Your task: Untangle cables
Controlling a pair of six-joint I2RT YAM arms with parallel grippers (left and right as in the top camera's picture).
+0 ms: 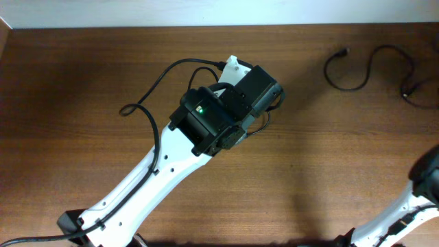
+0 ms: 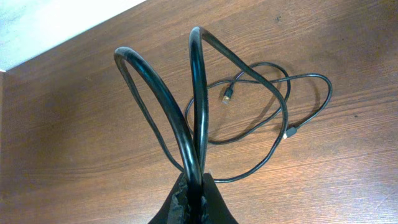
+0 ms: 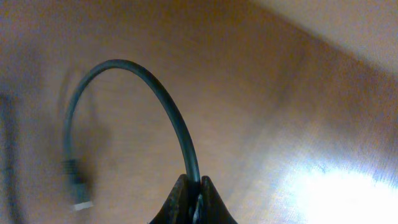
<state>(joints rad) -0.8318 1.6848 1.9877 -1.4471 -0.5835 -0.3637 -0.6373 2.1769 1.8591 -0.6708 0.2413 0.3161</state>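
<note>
In the left wrist view my left gripper (image 2: 200,182) is shut on a black cable (image 2: 163,99), which rises from the jaws in two tall loops. Beyond it, a thinner black cable (image 2: 283,115) lies in loose overlapping loops on the table, with small plugs at its ends (image 2: 227,95). In the right wrist view my right gripper (image 3: 199,182) is shut on a black cable (image 3: 158,93) that arches left and down to a blurred plug (image 3: 77,180). In the overhead view another loose black cable (image 1: 371,67) lies at the back right.
The wooden table (image 1: 82,68) meets a white wall at the back. The left arm (image 1: 219,116) reaches over the table's middle and hides its own jaws from above. The right arm (image 1: 425,175) sits at the right edge. A thicker arm cable (image 1: 147,96) loops left of the left wrist.
</note>
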